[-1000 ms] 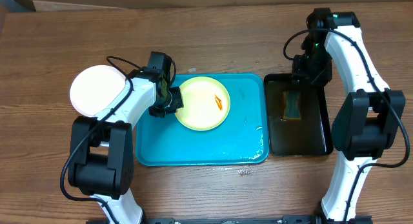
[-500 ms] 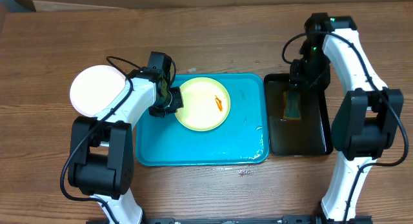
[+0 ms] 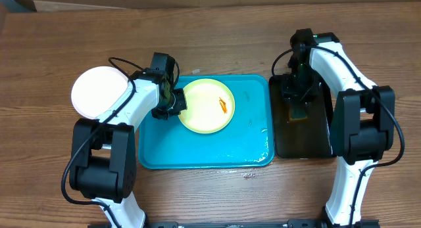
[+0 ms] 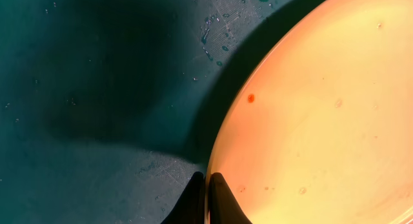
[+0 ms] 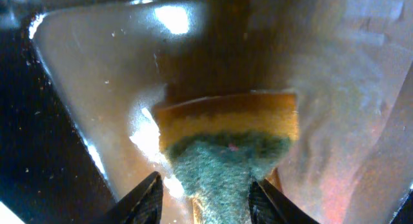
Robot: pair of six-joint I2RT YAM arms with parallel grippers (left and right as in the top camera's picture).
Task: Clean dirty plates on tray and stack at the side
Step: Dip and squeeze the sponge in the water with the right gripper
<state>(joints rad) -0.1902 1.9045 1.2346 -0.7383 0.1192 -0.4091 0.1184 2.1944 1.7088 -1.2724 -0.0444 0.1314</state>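
Note:
A pale yellow-green plate (image 3: pixel 207 105) with a red-orange smear lies at the back middle of the turquoise tray (image 3: pixel 204 152). My left gripper (image 3: pixel 176 104) is shut on this plate's left rim; in the left wrist view the fingertips (image 4: pixel 207 185) pinch the plate's edge (image 4: pixel 310 108). A white plate (image 3: pixel 99 93) rests on the table left of the tray. My right gripper (image 3: pixel 296 100) hangs low over the black tray, open. Its fingers straddle the green-and-yellow sponge (image 5: pixel 226 133), with a gap on the left side.
The narrow black tray (image 3: pixel 302 142) holds brownish water and stands right of the turquoise tray. Water drops lie on the turquoise tray's right half. Bare wooden table (image 3: pixel 210 31) stretches behind both trays and in front of them.
My right arm has swung left and down onto the sponge, and its jaws have narrowed around it. The left gripper and the yellow-green plate have not moved.

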